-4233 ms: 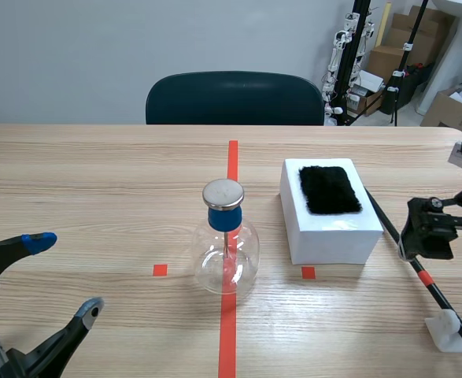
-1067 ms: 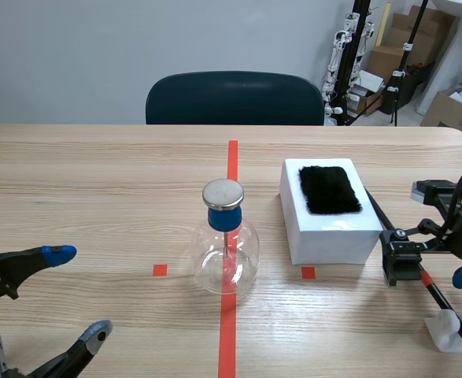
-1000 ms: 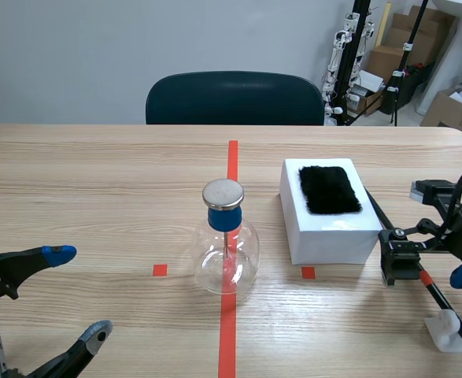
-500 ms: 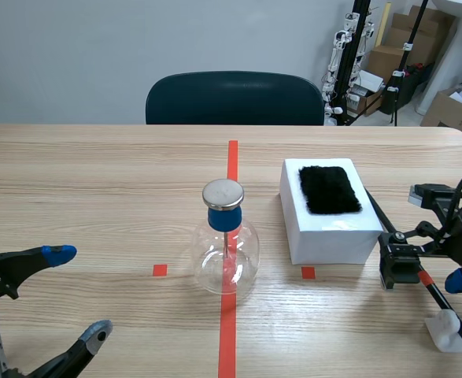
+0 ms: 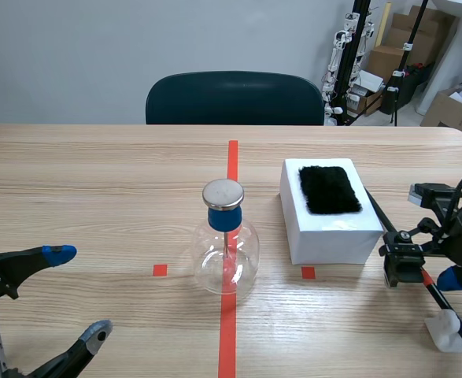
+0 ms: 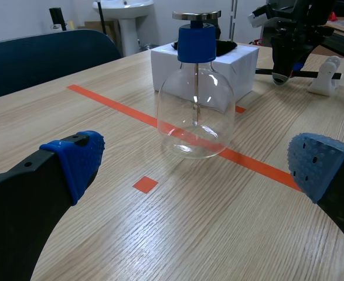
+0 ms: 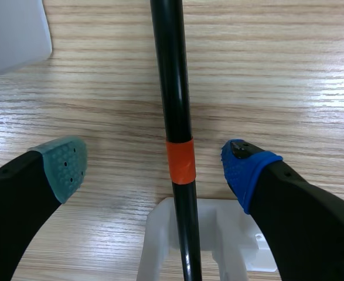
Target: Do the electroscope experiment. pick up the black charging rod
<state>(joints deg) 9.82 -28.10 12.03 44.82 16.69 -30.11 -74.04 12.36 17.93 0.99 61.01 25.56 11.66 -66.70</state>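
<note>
Right wrist view: the black charging rod (image 7: 173, 88) lies directly between the fingers of the right gripper (image 7: 153, 165). The fingers stand apart, one pad on either side of the orange band (image 7: 180, 161), and neither appears to touch it. The rod's long axis runs from the white stand (image 5: 449, 327) at near right, which props its near end, away toward far left past the white box (image 5: 333, 236). The left gripper (image 5: 77, 294), likewise spread, sits at near left, well apart, so the right arm is plainly nearer. Count: one rod, one stand, one box, one fur pad (image 5: 330, 189), one electroscope flask (image 5: 226, 252).
</note>
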